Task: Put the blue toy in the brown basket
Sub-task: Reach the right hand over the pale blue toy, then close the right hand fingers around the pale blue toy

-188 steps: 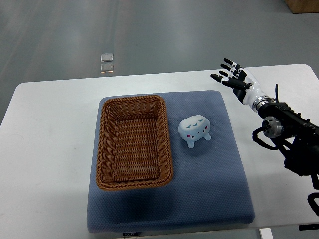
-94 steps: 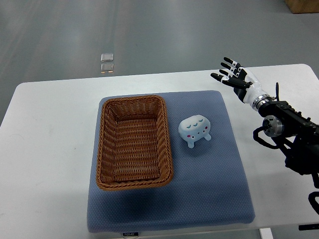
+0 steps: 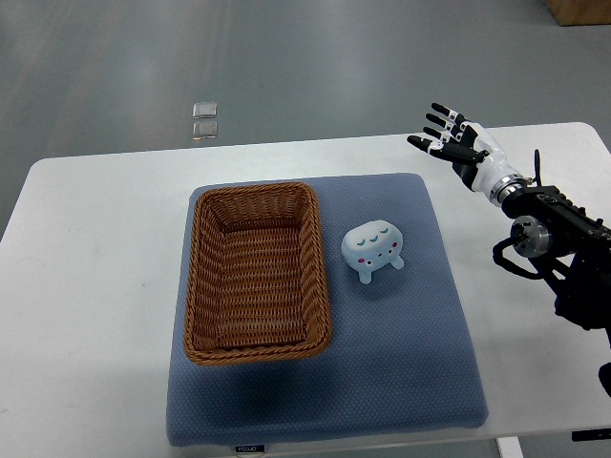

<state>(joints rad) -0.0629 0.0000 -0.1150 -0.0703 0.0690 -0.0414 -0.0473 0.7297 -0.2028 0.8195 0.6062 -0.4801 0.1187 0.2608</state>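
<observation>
A pale blue toy [image 3: 373,250] with pink cheeks and small legs lies on the blue mat [image 3: 410,363], just right of the brown wicker basket [image 3: 256,272]. The basket is rectangular and holds nothing. My right hand [image 3: 447,137] hovers over the table's far right part, above and to the right of the toy, well apart from it. Its fingers are spread and hold nothing. The black forearm runs off to the right edge. The left arm does not show.
The mat lies on a white table [image 3: 86,286] whose far edge borders a grey floor. Two small shiny squares [image 3: 203,119] lie on the floor beyond the table. A brown box corner [image 3: 580,10] shows at top right.
My right hand has hardly moved. The toy and the basket have not moved.
</observation>
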